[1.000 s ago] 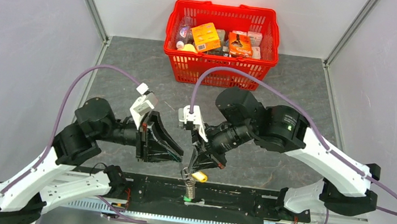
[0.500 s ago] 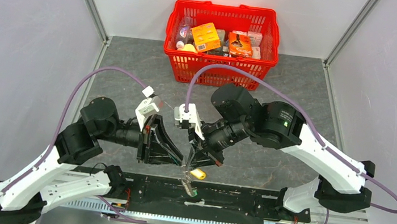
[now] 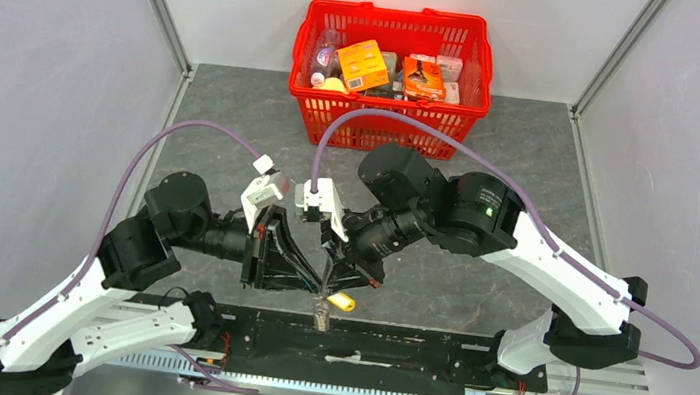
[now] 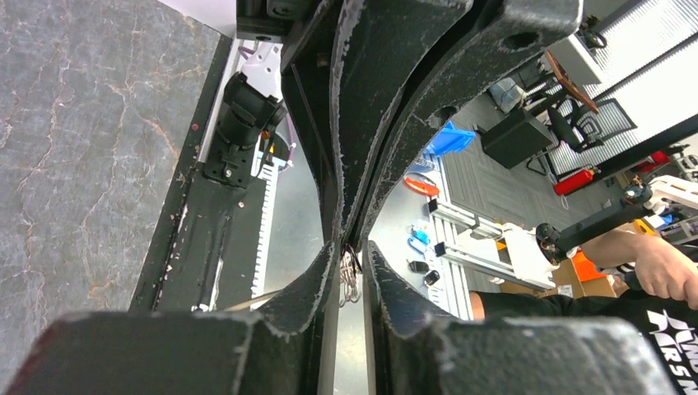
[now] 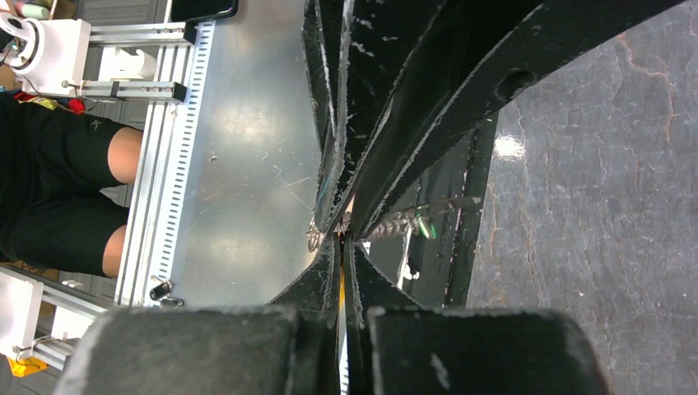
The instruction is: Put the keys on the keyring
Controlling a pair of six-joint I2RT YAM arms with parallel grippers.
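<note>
The left gripper [image 4: 352, 248] now has its tips right against those of the right gripper [image 5: 341, 240], and a second ago they were already close. Its jaws have narrowed over that second, and the keyring [image 4: 350, 278] now shows as a thin wire loop in the slot between its fingers. A slit remains on both sides of the wire, and I cannot tell whether the pads already press on it.

The right gripper is closed tight and has swung a little left and far. The keyring hangs from its tips with its lower end in the air over the black rail [image 3: 408, 351] at the near edge of the table [image 3: 235, 113]. The yellow key [image 3: 341, 301] sticks out just right of those tips. Whether the pads pinch the wire or the key's blade is hidden. A green blur at the end of the coiled stretch is probably the green key [image 5: 422, 228].

Judging from this, the work is at the handover. The left side is about to steady the loop, and that would free the right side to thread a key along the wire.
</note>
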